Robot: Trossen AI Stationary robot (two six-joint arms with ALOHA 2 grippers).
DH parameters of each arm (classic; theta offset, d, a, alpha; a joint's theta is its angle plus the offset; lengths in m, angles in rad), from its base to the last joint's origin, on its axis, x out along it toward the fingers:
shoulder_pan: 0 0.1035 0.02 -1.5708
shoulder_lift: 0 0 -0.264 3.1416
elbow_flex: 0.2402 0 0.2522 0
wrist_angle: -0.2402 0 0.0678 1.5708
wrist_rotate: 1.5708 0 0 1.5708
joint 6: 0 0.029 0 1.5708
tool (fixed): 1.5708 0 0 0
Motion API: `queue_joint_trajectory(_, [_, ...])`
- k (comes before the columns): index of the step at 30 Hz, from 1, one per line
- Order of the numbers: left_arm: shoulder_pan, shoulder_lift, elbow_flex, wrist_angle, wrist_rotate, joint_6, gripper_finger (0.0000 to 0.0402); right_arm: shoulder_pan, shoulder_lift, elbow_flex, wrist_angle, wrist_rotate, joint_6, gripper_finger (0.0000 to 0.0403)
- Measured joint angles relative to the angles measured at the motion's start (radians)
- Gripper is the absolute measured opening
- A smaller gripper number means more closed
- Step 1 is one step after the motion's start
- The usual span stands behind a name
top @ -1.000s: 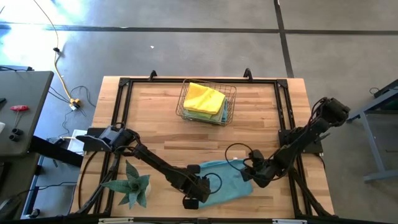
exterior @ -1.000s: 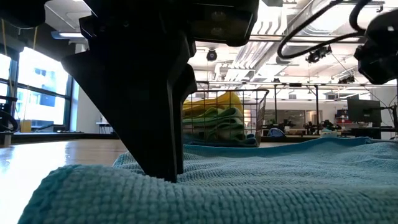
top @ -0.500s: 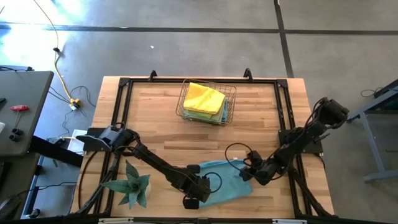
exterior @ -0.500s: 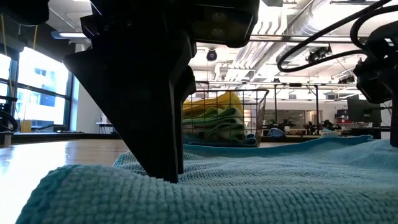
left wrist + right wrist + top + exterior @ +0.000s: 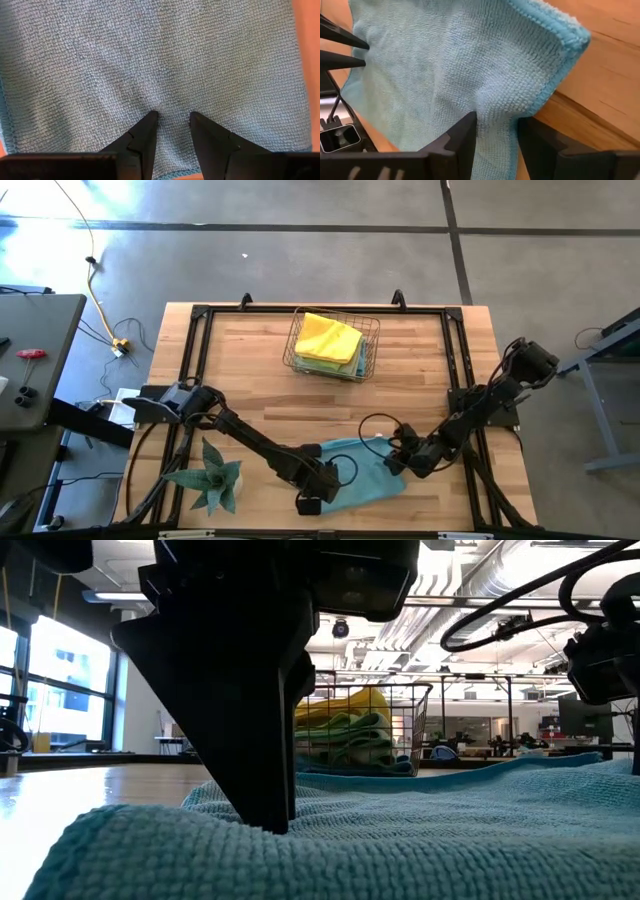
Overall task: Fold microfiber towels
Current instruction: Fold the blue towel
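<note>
Item, left: my left gripper (image 5: 170,117), fingers slightly parted, tips pressing down on the blue towel (image 5: 360,475) at the surface's (image 5: 250,380) near edge, pinning not gripping.

Item, right: right gripper (image 5: 497,125) closing on that towel's edge.

Risk: a thin pinch could slip, or the pinned layer drag and skew the fold.
</note>
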Motion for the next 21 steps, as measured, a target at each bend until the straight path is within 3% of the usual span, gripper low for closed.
queue_joint_trajectory(4, [0.003, 0.000, 0.000, 0.002, 0.008, 0.000, 0.0110, -0.002, -0.002, 0.002, -0.019, -0.039, 0.005, 0.0143])
queue_joint_trajectory(13, [0.003, 0.000, 0.000, 0.001, 0.012, -0.024, 0.0110, -0.013, -0.003, 0.007, -0.032, -0.076, 0.016, 0.0222])
queue_joint_trajectory(21, [0.003, 0.000, 0.000, 0.001, 0.011, -0.023, 0.0110, -0.018, 0.025, 0.083, -0.057, -0.030, 0.014, 0.0229])
